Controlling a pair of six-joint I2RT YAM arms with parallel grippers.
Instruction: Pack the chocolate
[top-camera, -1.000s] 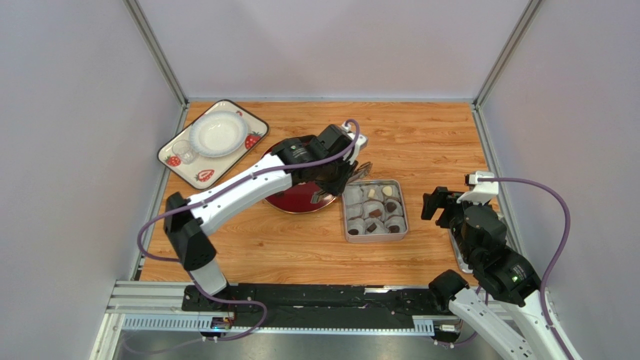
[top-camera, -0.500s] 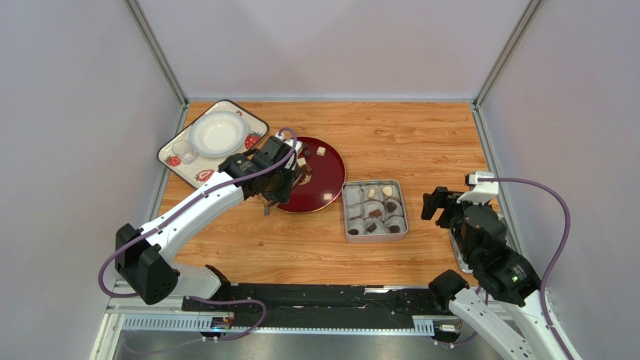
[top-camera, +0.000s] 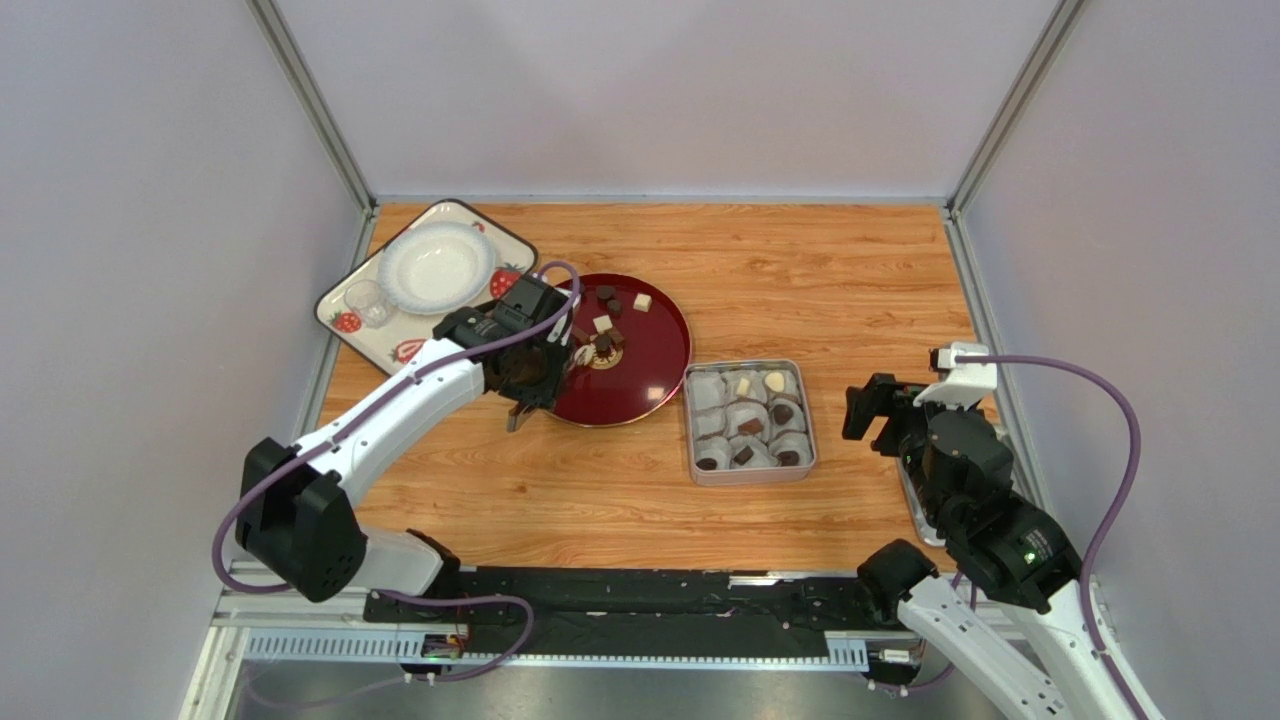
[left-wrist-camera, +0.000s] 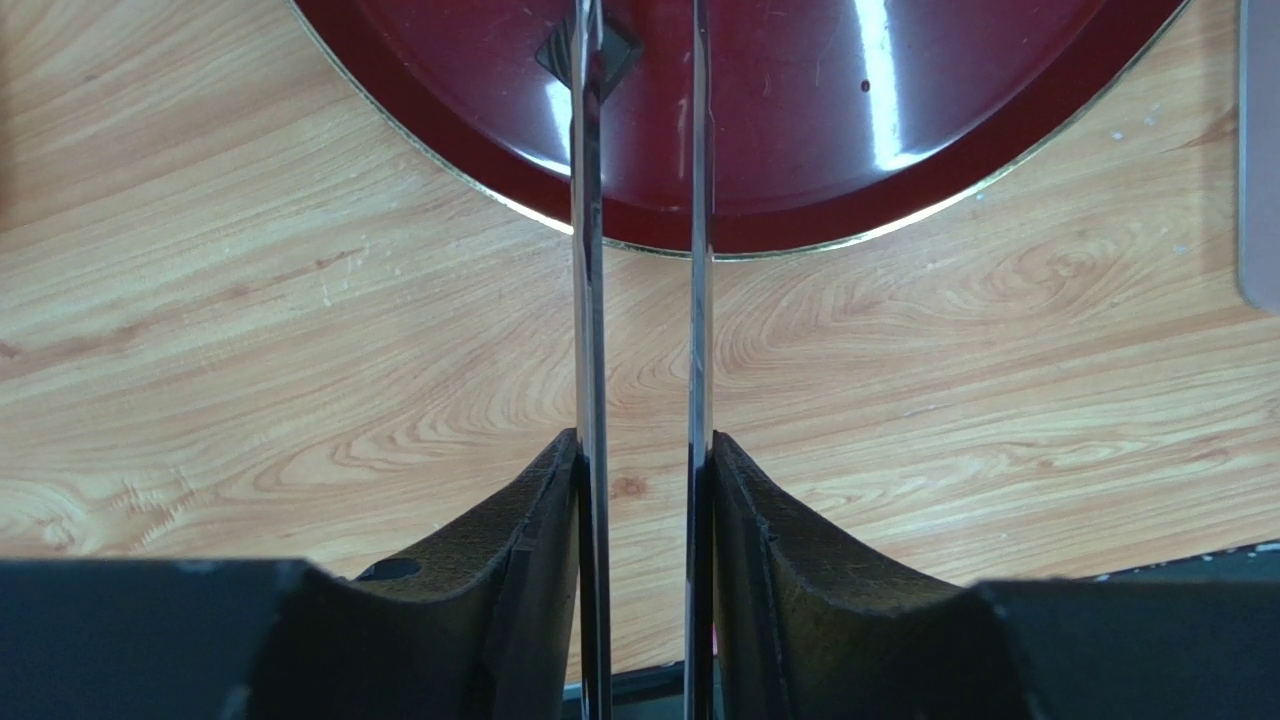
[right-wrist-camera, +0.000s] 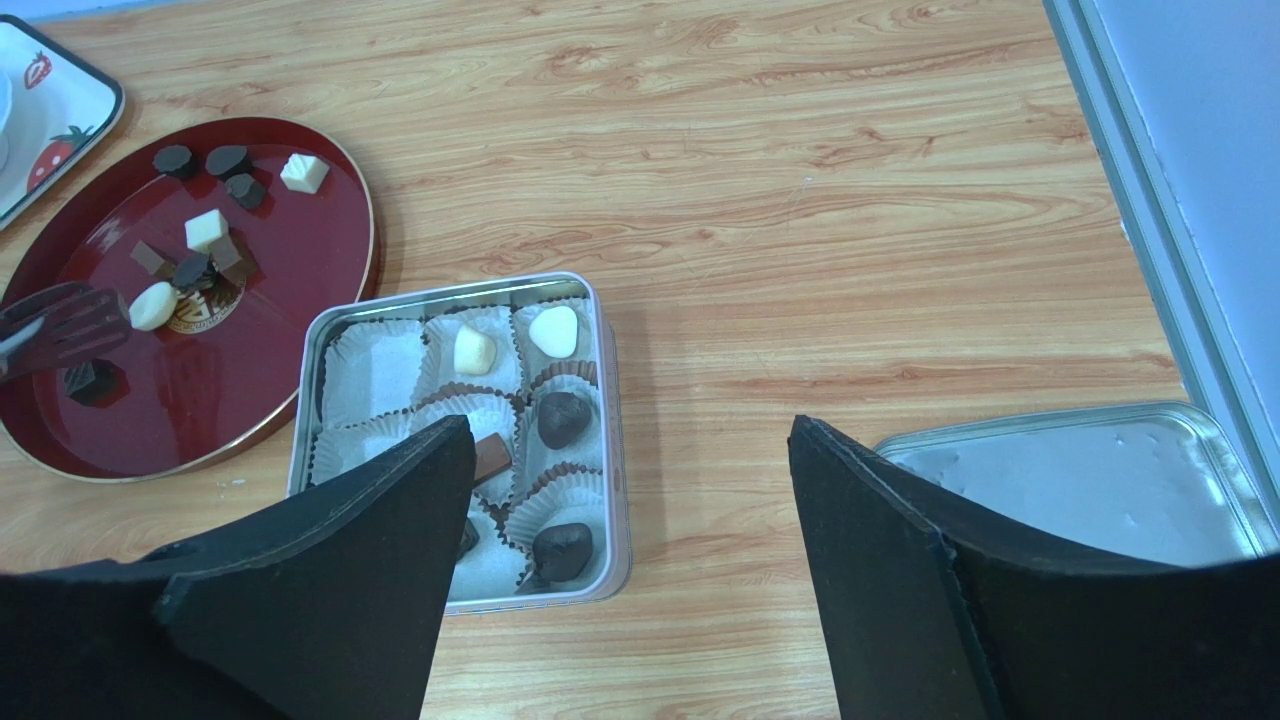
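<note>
Several small chocolates (top-camera: 606, 339), dark and white, lie on the red round plate (top-camera: 646, 383), also in the right wrist view (right-wrist-camera: 196, 255). The square grey tin (top-camera: 693, 435) holds paper cups, several with pieces such as a white one (right-wrist-camera: 553, 330) and a dark one (right-wrist-camera: 564, 417). My left gripper (top-camera: 526, 378) is at the plate's left edge, shut on metal tongs (left-wrist-camera: 589, 270). The tongs' blades reach over the plate (left-wrist-camera: 842, 150) near a dark piece (right-wrist-camera: 90, 380). My right gripper (right-wrist-camera: 631, 428) is open and empty, right of the tin.
A strawberry-print tray (top-camera: 361, 323) with a white bowl (top-camera: 433, 267) and a small glass sits at the back left. The grey tin lid (right-wrist-camera: 1082, 480) lies at the right edge under my right arm. Grey walls enclose the wooden table.
My left arm has swung left with the tongs, from the plate's right side by the tin to the plate's left edge, uncovering the chocolates. The right arm has not moved.
</note>
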